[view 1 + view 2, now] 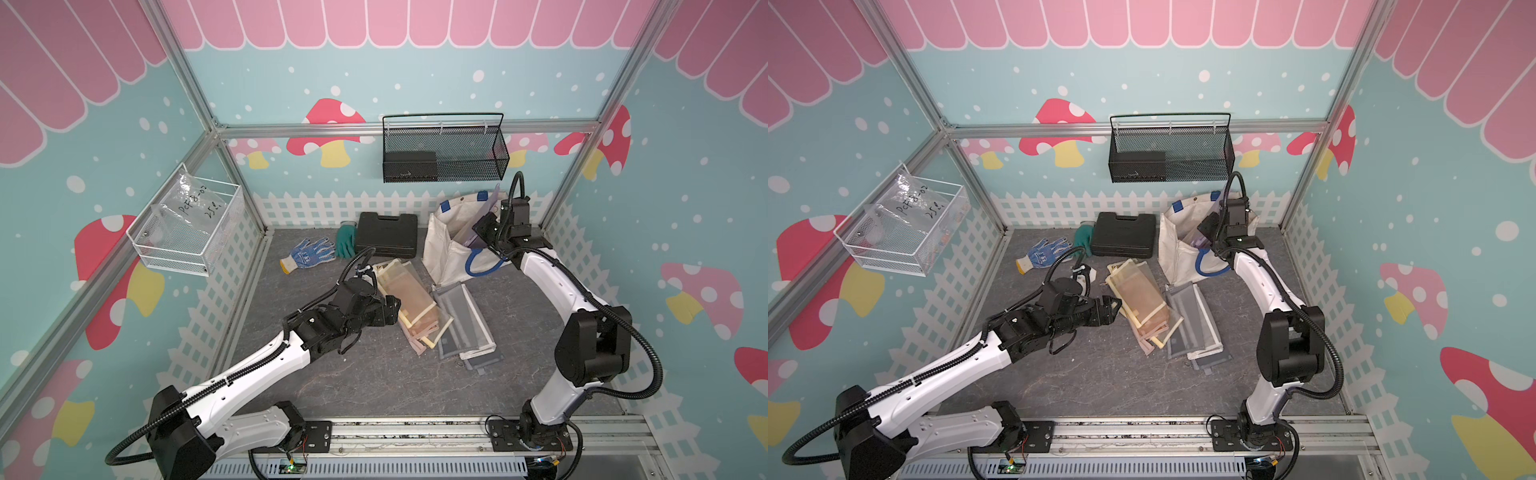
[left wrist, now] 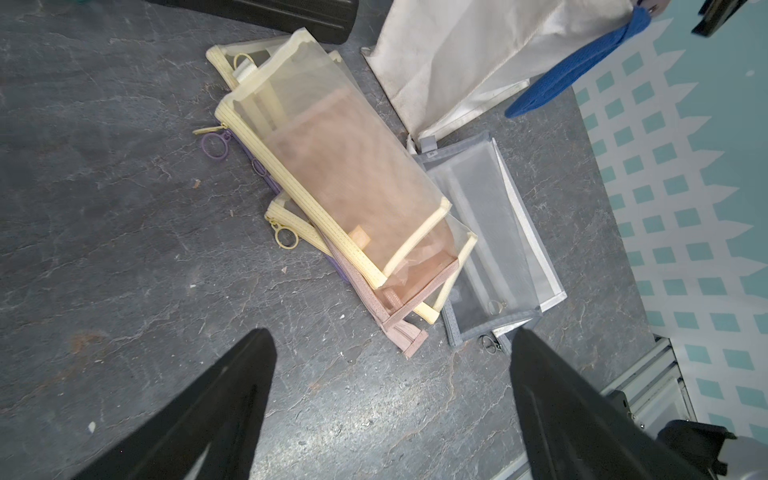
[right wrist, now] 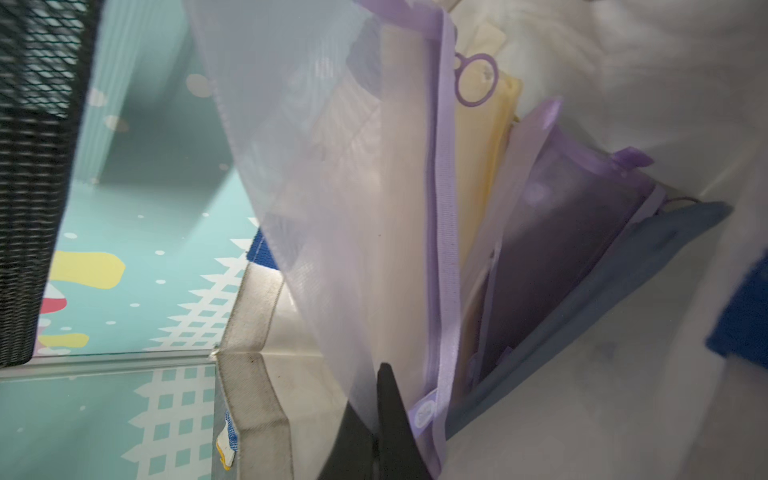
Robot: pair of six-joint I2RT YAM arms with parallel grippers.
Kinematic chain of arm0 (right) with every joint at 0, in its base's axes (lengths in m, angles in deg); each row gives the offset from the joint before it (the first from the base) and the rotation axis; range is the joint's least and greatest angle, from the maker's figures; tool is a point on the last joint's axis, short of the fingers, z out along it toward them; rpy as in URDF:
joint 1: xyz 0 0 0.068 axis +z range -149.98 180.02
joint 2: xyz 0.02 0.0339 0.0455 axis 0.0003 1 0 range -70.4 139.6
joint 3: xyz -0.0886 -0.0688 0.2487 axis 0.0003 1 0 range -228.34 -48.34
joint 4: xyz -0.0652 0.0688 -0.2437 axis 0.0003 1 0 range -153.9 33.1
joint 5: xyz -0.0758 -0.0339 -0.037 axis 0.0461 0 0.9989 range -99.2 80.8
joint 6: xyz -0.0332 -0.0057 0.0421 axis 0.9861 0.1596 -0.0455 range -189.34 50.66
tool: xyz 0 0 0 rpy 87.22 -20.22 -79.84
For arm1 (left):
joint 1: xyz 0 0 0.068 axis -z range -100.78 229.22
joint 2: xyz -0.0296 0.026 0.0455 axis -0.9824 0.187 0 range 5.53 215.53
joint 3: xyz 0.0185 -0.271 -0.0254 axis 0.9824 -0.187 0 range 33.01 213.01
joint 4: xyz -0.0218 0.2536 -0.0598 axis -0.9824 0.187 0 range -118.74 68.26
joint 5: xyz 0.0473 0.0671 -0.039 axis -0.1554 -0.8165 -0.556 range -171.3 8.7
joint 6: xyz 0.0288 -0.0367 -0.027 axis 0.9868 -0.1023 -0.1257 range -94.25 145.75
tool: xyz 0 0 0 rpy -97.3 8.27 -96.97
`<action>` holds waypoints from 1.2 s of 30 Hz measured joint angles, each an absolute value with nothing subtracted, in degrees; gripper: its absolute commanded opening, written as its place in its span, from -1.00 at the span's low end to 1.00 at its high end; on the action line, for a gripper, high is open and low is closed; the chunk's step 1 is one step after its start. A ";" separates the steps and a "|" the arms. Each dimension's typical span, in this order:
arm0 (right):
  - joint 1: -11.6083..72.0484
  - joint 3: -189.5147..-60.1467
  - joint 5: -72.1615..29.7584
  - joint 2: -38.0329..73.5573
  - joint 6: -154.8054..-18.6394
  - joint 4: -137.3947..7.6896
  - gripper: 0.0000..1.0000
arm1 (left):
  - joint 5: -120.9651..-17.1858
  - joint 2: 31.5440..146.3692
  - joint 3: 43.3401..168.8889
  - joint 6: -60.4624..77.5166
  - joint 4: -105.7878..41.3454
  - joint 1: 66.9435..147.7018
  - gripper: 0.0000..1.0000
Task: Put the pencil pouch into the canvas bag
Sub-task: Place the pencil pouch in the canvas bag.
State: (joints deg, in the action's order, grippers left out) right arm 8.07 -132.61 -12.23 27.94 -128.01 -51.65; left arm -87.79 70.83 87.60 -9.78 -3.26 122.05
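Observation:
The cream canvas bag (image 1: 446,249) (image 1: 1177,249) with blue handles stands at the back right. My right gripper (image 1: 478,230) (image 1: 1209,229) (image 3: 376,374) is at its mouth, shut on the corner of a purple mesh pencil pouch (image 1: 485,212) (image 3: 332,187) that hangs into the bag. Yellow, purple and blue-grey pouches lie inside the bag (image 3: 623,62). A pile of yellow and pink mesh pouches (image 1: 415,299) (image 2: 340,166) lies mid-table, with grey ones (image 1: 461,320) (image 2: 490,232) beside it. My left gripper (image 1: 395,307) (image 1: 1115,305) (image 2: 392,336) hovers open at the pile's left edge, holding nothing.
A black hard case (image 1: 387,235) sits behind the pile, beside a green glove (image 1: 345,243) and a blue-dotted glove (image 1: 309,253). A black mesh basket (image 1: 444,153) hangs on the back wall. On the left wall is a white wire basket (image 1: 187,224).

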 measured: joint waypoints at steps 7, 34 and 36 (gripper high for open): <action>7.50 -131.12 -12.54 28.88 -132.62 -53.75 -0.99 | -87.79 70.48 87.60 -9.58 -2.72 121.72 0.78; 1.08 -133.79 -22.39 31.81 -136.43 -59.41 -0.80 | -87.81 72.01 88.67 -9.26 -0.66 121.70 0.78; 1.08 -134.64 -22.57 32.82 -134.99 -58.91 -0.73 | -87.81 72.53 89.28 -9.13 -0.64 121.70 0.78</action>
